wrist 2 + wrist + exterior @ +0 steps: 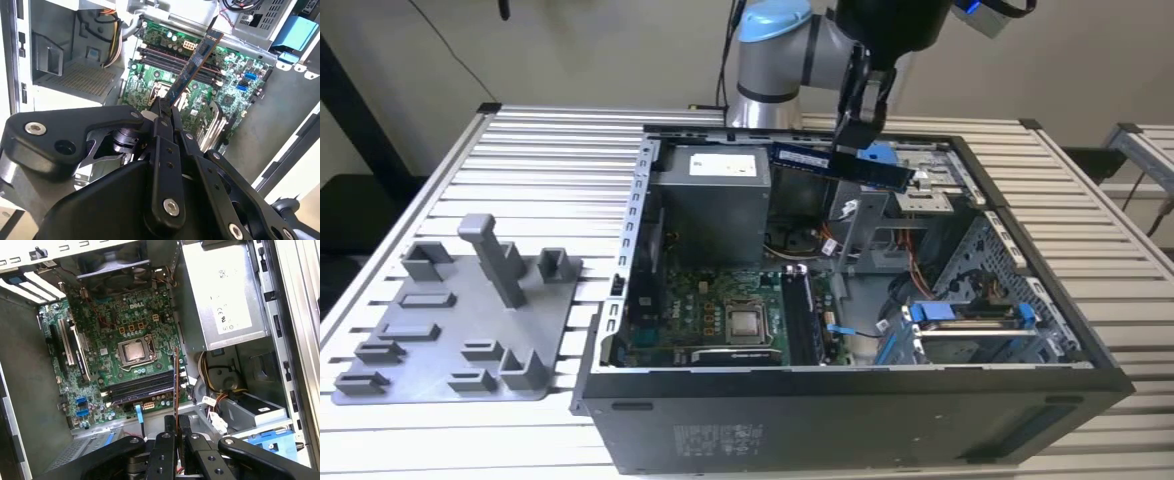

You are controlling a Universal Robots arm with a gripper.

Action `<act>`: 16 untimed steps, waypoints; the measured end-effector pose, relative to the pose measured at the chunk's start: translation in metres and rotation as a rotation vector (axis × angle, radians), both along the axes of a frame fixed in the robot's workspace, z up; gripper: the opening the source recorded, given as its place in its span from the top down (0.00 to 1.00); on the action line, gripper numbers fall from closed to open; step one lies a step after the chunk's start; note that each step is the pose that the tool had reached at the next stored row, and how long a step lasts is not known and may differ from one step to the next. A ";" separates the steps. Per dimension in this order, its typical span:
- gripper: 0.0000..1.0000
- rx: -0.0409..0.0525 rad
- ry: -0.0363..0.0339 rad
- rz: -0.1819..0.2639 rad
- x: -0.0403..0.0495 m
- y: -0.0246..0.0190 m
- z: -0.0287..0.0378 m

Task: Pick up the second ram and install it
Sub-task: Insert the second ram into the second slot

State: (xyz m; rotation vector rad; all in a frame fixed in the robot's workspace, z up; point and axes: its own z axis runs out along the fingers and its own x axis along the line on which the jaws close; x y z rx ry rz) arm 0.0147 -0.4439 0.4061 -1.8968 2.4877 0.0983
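Observation:
My gripper (857, 148) is shut on the second ram (803, 157), a long dark blue stick held roughly level above the back of the open computer case (854, 400). In the second wrist view the ram (196, 62) sticks out from between the black fingers (161, 120), over the green motherboard (235, 95). The first wrist view shows it edge-on as a thin strip (176, 382) above the gripper (176, 426), just beside the dark memory slots (142, 385). In the exterior view those slots (801, 315) lie well below the stick.
A grey power supply (707, 190) fills the case's back corner, with loose cables (220, 390) beside it. Bright blue drive-cage clips (961, 315) sit at the exterior view's right inside the case. A grey tray with blocks (454, 325) lies outside on the slatted table.

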 end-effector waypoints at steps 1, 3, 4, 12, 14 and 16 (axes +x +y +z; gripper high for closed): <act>0.86 0.0000 0.0000 0.000 0.0000 0.0000 0.0000; 0.86 -0.0001 0.0000 0.000 0.0000 0.0000 0.0000; 0.86 0.0000 0.0000 0.000 0.0000 0.0000 0.0000; 0.86 0.0000 0.0000 -0.005 0.0000 0.0000 0.0000; 0.86 -0.0001 0.0000 -0.013 0.0000 0.0000 0.0001; 0.86 -0.0001 0.0000 -0.025 0.0000 0.0000 0.0000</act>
